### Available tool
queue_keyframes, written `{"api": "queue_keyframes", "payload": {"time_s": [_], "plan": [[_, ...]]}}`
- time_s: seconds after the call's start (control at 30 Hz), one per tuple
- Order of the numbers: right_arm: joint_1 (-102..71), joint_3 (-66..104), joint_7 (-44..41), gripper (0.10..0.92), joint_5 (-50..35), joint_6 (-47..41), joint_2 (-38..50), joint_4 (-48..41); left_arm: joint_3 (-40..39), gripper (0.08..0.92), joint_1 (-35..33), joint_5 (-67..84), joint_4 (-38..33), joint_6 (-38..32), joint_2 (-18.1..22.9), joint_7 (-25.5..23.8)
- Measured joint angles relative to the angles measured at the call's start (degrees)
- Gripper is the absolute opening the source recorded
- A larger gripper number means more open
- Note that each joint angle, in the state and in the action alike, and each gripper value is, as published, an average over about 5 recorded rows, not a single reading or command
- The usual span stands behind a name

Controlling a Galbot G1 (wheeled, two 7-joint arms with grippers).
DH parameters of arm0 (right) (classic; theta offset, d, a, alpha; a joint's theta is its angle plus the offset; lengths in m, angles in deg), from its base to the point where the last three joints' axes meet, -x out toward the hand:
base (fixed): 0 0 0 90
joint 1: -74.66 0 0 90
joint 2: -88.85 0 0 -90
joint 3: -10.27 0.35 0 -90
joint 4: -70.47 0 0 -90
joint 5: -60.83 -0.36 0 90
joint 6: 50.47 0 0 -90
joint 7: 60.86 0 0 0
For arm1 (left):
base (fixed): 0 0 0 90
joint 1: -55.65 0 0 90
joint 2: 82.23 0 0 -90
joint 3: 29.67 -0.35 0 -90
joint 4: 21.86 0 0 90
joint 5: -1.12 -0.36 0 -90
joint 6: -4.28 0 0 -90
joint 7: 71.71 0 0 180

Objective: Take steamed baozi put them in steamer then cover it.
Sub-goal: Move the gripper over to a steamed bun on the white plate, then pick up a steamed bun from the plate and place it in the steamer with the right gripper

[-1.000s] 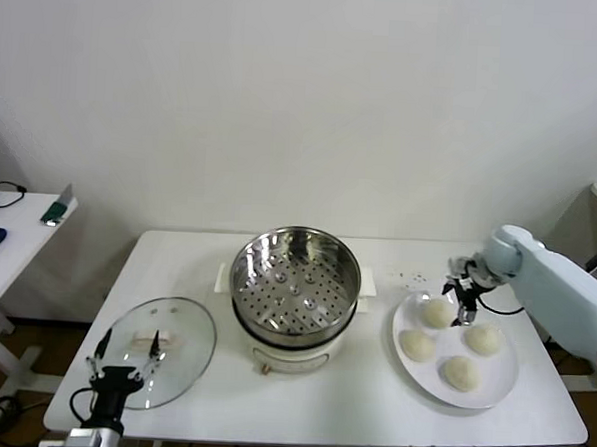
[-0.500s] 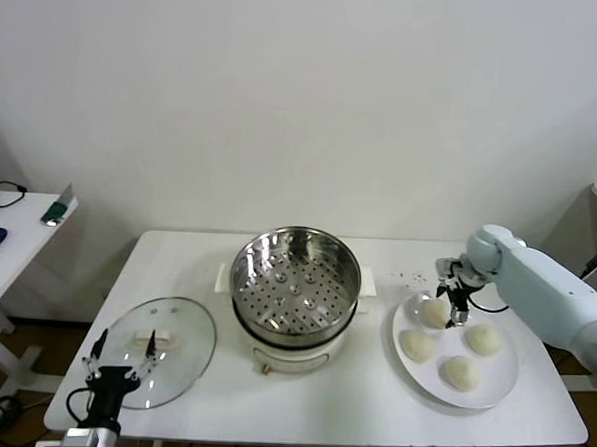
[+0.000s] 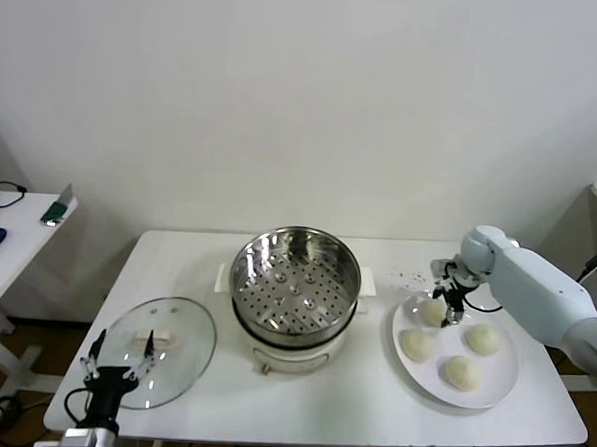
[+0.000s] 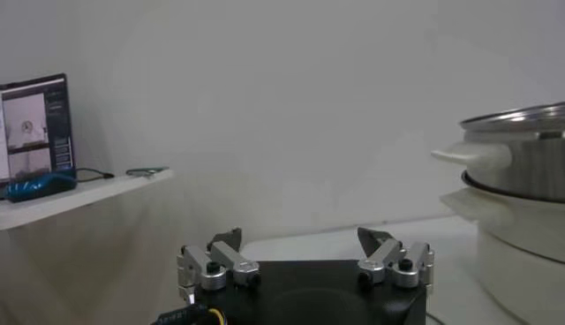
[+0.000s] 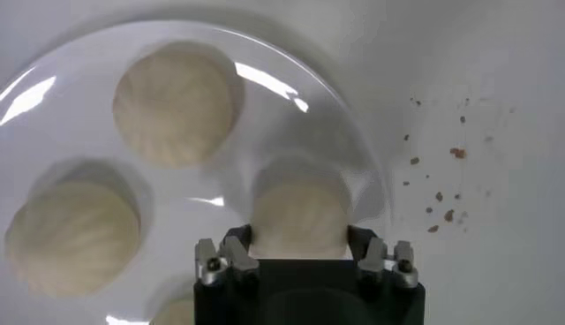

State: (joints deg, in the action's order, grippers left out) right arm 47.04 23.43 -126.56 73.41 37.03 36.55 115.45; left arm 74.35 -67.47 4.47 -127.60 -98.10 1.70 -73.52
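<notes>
On the white plate [image 3: 490, 384] at the table's right end, the right gripper [image 3: 443, 301] stood over the rear bun of the four steamed baozi [image 5: 298, 216], its fingers [image 5: 237, 252] set at either side of the dough, though a firm squeeze could not be confirmed. At the table's centre the steamer [image 3: 295, 283] sat uncovered, its perforated tray bare. Near the front-left corner the left gripper [image 3: 119, 359] hovered wide open and empty over the cover [image 3: 173, 332], which lay flat.
</notes>
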Motion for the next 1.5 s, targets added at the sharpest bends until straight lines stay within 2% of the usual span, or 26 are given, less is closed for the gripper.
{"api": "queue_keyframes", "payload": {"time_s": [0.27,0.63,1.03,1.5], "plan": [[4.6,-4.1,-1.1,0.692,-1.4,3.6,1.0,3.0,0.1,0.823,-0.6,0.4,-0.4,-0.1,-0.3,0.1],[22.5,-17.4,-3.0,0.699,-5.8,14.4,-1.8,10.5,-0.3,0.823,-1.6,1.4,-1.2,-0.1,-0.4,0.9],[34.8,-21.7,-3.9,0.704,-5.0,25.7,-11.2,16.2,-0.5,0.823,-2.0,3.0,-1.8,-0.2,-0.9,-0.1],[29.9,-20.0,-4.0,0.704,2.3,31.8,-23.0,15.3,-0.6,0.823,-2.2,5.0,-3.5,0.8,-3.0,-0.5]]}}
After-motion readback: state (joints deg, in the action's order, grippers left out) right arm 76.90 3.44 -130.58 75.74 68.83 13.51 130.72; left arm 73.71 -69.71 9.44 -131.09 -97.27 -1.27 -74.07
